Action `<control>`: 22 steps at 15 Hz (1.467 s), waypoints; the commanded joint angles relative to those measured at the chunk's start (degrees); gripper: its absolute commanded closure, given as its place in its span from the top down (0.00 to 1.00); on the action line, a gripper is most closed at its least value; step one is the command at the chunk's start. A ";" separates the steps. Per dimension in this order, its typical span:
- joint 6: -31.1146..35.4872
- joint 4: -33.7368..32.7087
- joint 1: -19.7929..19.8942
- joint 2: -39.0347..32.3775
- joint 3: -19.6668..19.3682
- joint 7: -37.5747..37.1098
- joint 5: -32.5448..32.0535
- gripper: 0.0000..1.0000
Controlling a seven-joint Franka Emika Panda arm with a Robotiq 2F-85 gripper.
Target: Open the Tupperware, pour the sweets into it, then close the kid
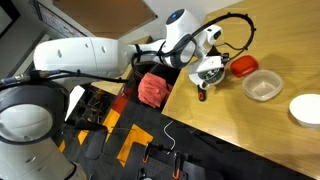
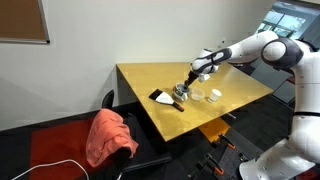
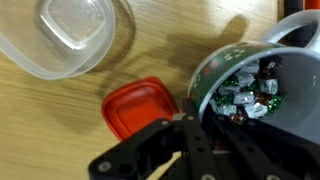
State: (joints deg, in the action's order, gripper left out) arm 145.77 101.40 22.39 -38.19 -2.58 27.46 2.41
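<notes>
Our gripper [image 3: 192, 122] is clenched on the mug [image 3: 295, 125] rim, with the sweets [image 3: 250, 90] inside. The lid [image 3: 140, 105] lies just beside the mug and the open tub [image 3: 70, 35] beyond. If we tip early, sweets scatter onto the lid.

Open clear tub [image 3: 75, 35], red lid [image 3: 140, 108] flat nearby, sweets [image 3: 248, 90] in mug [image 3: 297, 115]

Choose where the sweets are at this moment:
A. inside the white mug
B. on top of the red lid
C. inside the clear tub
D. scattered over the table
A: in the wrist view the sweets lie heaped inside the white mug, while the clear tub is empty and the red lid carries nothing.
</notes>
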 commanded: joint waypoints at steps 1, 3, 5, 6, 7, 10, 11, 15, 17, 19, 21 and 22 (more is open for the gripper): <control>-1.74 3.37 0.40 7.21 -0.70 0.42 -1.20 0.02; -2.73 2.85 -0.11 8.55 -2.40 0.10 -2.80 0.02; -4.29 1.75 -0.55 9.39 -4.41 0.20 -5.92 0.02; -4.78 1.40 -0.74 9.72 -5.41 0.23 -7.72 0.02; -5.49 0.96 -0.87 9.97 -6.33 0.40 -9.58 0.02; -6.61 -0.43 -1.31 10.00 -9.36 0.29 -15.86 0.02; -6.37 -0.82 -1.54 9.78 -10.33 -0.09 -17.87 0.02; -4.51 -2.51 -4.00 7.84 -15.69 -4.99 -28.31 0.02; -3.15 -2.89 -5.68 6.71 -18.20 -9.43 -33.80 0.02; -0.74 -2.51 -7.66 5.80 -20.57 -15.73 -38.90 0.02; -1.70 -1.64 -5.41 5.90 -18.17 -13.57 -37.17 0.10; -1.47 -1.67 -5.82 5.55 -18.46 -14.52 -37.74 0.10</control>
State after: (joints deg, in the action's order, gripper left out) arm 144.58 99.98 15.92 -32.67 -21.75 13.05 -34.94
